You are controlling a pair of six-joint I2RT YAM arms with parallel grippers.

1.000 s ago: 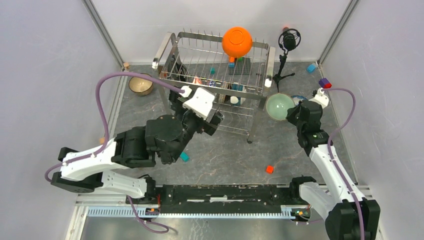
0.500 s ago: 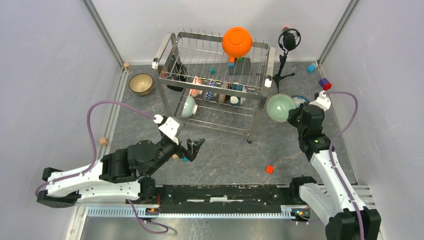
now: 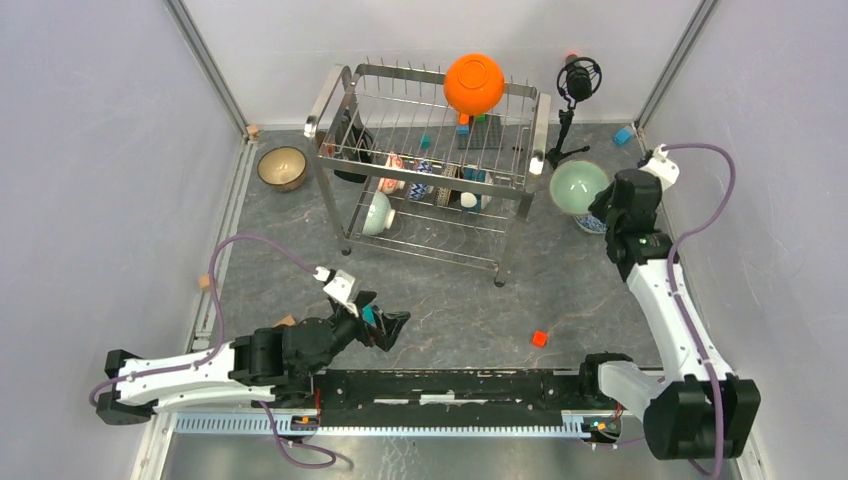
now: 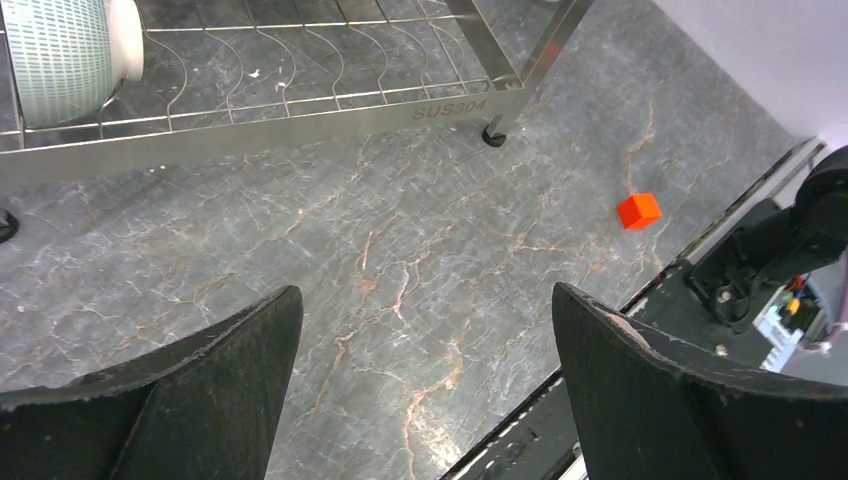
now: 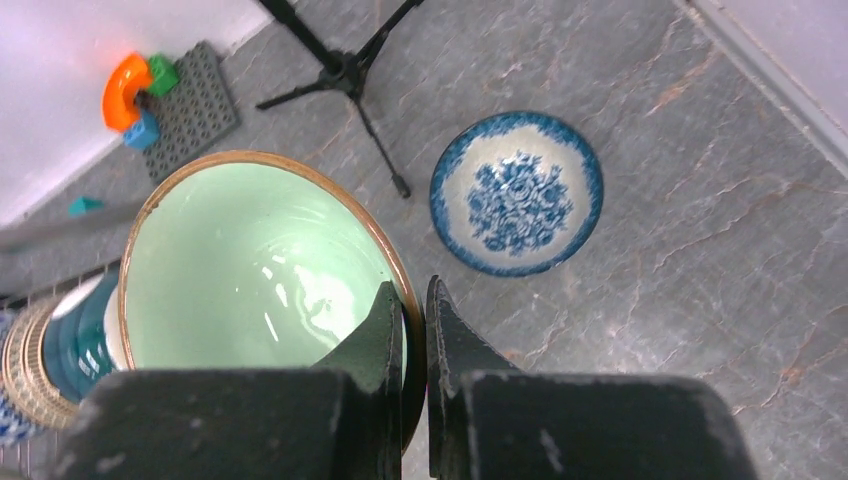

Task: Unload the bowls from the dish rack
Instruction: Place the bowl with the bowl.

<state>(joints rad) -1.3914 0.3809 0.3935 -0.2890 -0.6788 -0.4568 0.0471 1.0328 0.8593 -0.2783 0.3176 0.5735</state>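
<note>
Pale green bowl (image 5: 250, 270) is gripped by its rim in the clenched right end effector (image 5: 418, 300), near the counter's right edge, just beside a blue-and-white bowl (image 5: 517, 192). Left end effector (image 4: 425, 295) gapes empty over the near edge, well apart from the dish rack (image 3: 400, 125).

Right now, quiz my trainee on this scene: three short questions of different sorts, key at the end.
1. True or false: the left gripper holds a bowl.
2. The right gripper is shut on the rim of: A) a yellow bowl; B) the pale green bowl; C) a black bowl.
3. Fill in: the bowl on the top tier of the dish rack is ____ in colour.
Key: 1 false, it is open and empty. 2 B. 3 orange, the orange bowl.
</note>
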